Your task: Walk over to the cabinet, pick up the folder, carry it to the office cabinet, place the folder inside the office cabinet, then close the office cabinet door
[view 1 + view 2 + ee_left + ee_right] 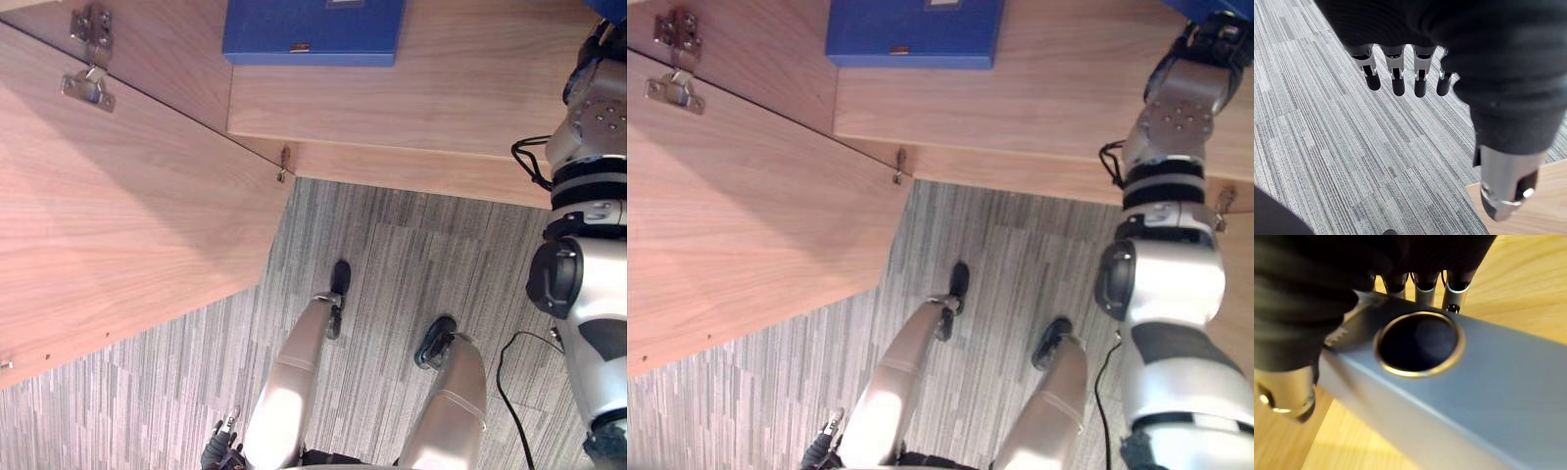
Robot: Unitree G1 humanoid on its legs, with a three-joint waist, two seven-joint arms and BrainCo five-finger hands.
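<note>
My right hand [1312,293] is wrapped over the spine of a blue folder [1488,396]. Its fingers [1425,290] hook down the far face and the thumb is on the near side, just beside the metal-rimmed finger hole [1418,342]. The folder is at the right end of the office cabinet [411,98] shelf, over bare wood; I cannot tell whether it rests there. It looks like a stiff, boxy file with smooth, probably slippery covers and some weight, so I judge the spine by the hole the surest hold. Another blue folder [312,31] sits further left on the shelf. The cabinet door [118,215] stands wide open, hinges [88,49] showing. My left hand [1396,73] hangs with straight, loose fingers over grey carpet [1327,147].
</note>
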